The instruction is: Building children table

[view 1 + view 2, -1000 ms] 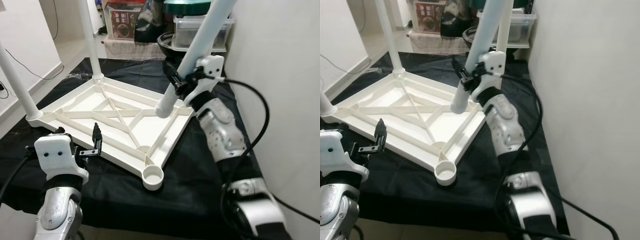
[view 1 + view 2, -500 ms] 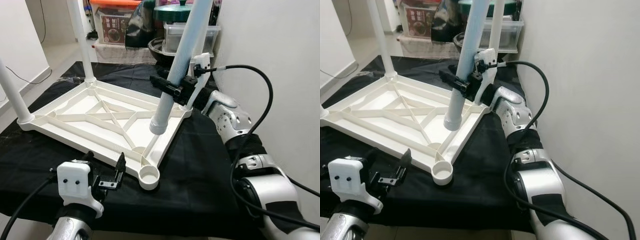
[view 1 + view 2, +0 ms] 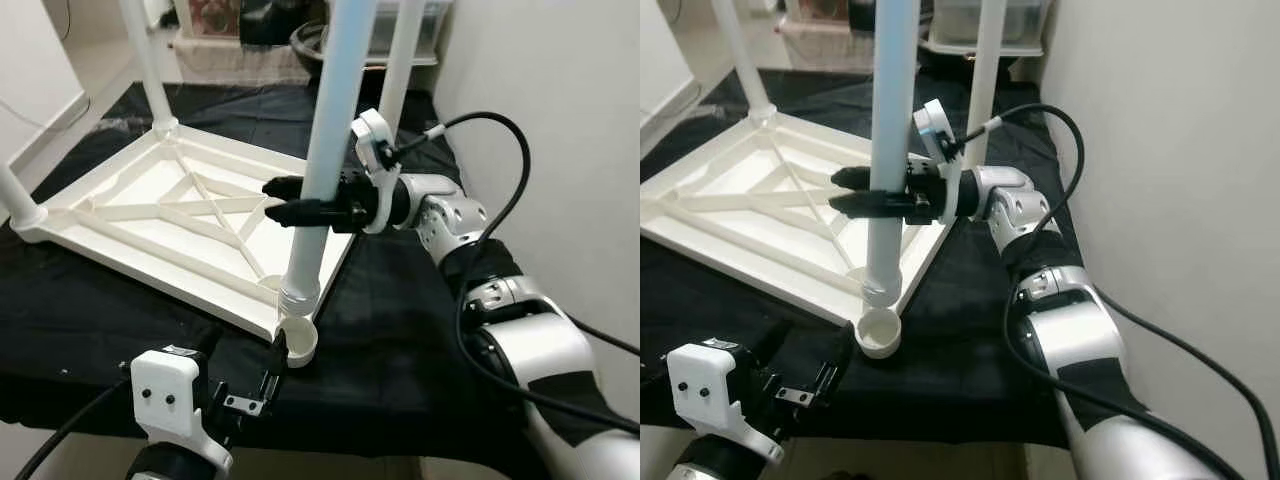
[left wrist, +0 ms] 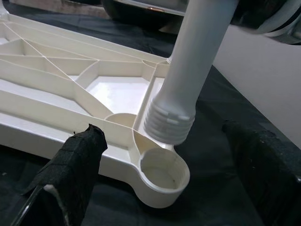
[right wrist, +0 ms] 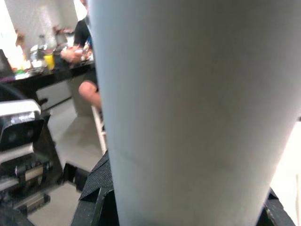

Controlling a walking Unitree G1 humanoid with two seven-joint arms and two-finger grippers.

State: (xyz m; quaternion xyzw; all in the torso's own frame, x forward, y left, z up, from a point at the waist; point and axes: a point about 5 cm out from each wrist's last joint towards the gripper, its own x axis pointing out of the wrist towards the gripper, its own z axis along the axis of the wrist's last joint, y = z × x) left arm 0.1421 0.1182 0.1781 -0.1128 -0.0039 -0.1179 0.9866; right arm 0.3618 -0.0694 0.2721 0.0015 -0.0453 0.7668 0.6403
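The white children's table top (image 3: 150, 215) lies upside down on a black cloth (image 3: 400, 330). My right gripper (image 3: 272, 199) is shut on a loose white leg (image 3: 325, 130) and holds it upright. The leg's threaded end (image 4: 168, 123) hangs just above the round socket (image 3: 299, 342) at the near corner, apart from it. In the right wrist view the leg (image 5: 188, 117) stands between black fingers (image 5: 94, 188). My left gripper (image 4: 162, 127) is low at the front edge, open, its fingers (image 4: 70, 160) either side of the socket (image 4: 162, 176).
Fitted legs rise at the far left corner (image 3: 145, 60), the far right corner (image 3: 400, 70) and the left corner (image 3: 10, 195). Storage boxes (image 3: 215, 15) stand behind the cloth. A white wall (image 3: 560, 120) runs close along the right. A seated person (image 5: 87, 56) appears in the right wrist view.
The right gripper has swung the leg from tilted over the table's far side to upright above the near corner socket. The left gripper has dropped lower, just in front of the near corner socket. The camera has also shifted.
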